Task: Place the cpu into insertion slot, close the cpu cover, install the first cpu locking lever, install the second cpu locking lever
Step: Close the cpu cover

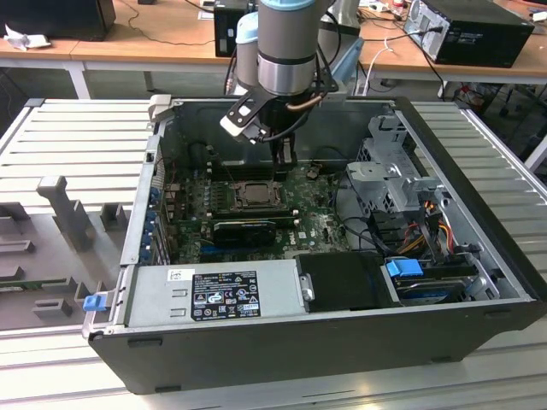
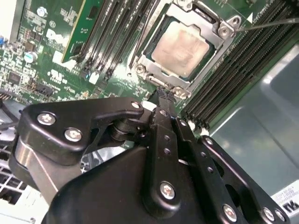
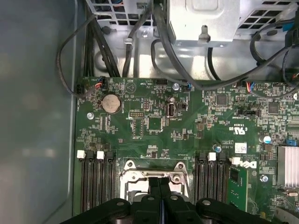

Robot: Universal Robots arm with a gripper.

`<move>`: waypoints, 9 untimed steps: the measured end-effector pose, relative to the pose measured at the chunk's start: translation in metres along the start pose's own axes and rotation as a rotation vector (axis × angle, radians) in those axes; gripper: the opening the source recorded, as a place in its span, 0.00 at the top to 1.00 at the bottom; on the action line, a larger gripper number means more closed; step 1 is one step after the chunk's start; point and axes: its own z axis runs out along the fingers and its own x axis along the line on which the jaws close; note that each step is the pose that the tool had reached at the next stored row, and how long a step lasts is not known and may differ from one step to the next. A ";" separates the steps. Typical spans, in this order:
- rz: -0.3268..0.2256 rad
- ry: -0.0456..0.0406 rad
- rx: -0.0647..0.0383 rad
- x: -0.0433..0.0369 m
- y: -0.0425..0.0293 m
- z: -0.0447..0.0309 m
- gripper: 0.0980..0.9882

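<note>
Mid-frame in the exterior view, the cpu point(image 1: 255, 195) sits in the insertion slot point(image 1: 231, 197) under the lowered cpu cover point(image 2: 149, 59), with the clenched, empty pincer point(image 2: 163, 95) poised at its corner, apparently to work a locking lever point(image 2: 271, 22).

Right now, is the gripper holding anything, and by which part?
Nothing seen held. The gripper is shut, tips at the edge of the cpu cover; the cpu lies in its window.

The gripper point(image 3: 159, 181), fingertips together, sits over the cpu cover point(image 3: 133, 176); black memory slots point(image 3: 98, 179) flank that cover on the green motherboard point(image 3: 149, 126).
</note>
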 end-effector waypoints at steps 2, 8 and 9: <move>-0.002 0.0003 0.000 0.0000 -0.0015 0.0063 0.99; -0.006 0.0005 0.003 0.0004 -0.0269 0.0153 0.99; -0.007 0.0003 0.004 0.0004 -0.0302 0.0159 0.99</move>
